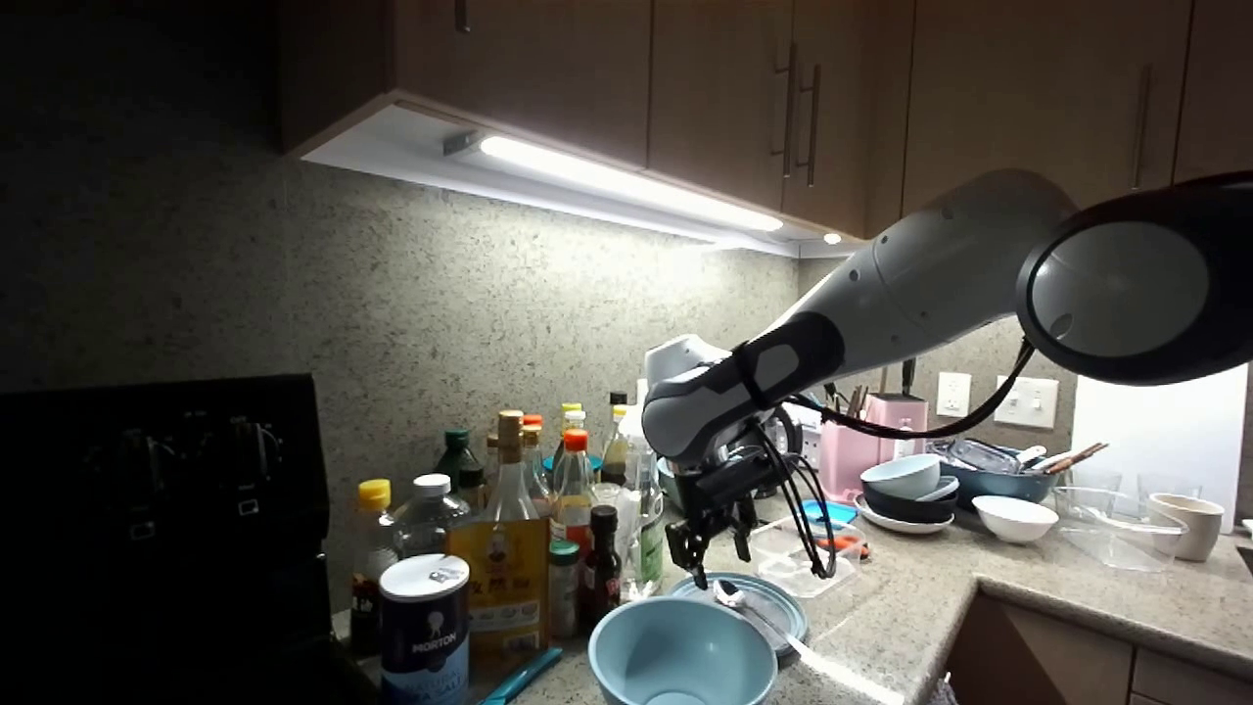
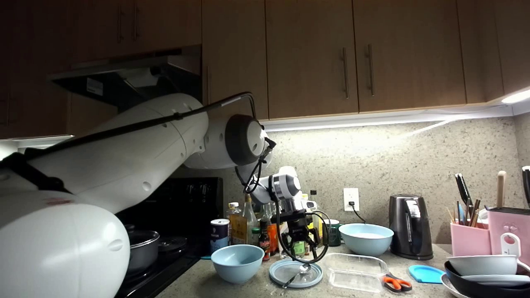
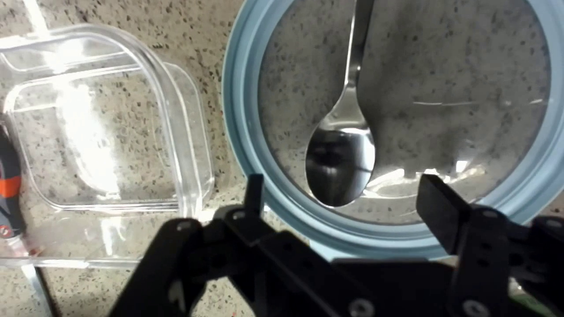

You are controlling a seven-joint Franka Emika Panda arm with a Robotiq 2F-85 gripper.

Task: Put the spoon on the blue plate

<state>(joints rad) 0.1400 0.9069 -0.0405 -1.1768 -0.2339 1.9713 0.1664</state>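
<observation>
speckled counter (image 3: 194, 26), your black gripper (image 3: 343, 196) gapes; dip crooked, silver metal spoon (image 3: 347, 110) might skid off round pale-blue plate (image 3: 245, 132)

Open air separates pincer (image 1: 723, 570) and spoon (image 3: 348, 105); a bowl (image 2: 237, 269), clear container (image 3: 128, 154) and bottles (image 2: 264, 240) crowd the blue plate (image 3: 242, 110).

An under-cabinet tube light (image 1: 631, 184) illuminates the speckled backsplash (image 1: 509, 284); the stove (image 1: 171, 499) lies in deep shadow. Wrist view: white glare streaks the clear plastic container (image 3: 180, 145); highlights mark the spoon (image 3: 346, 123).
</observation>
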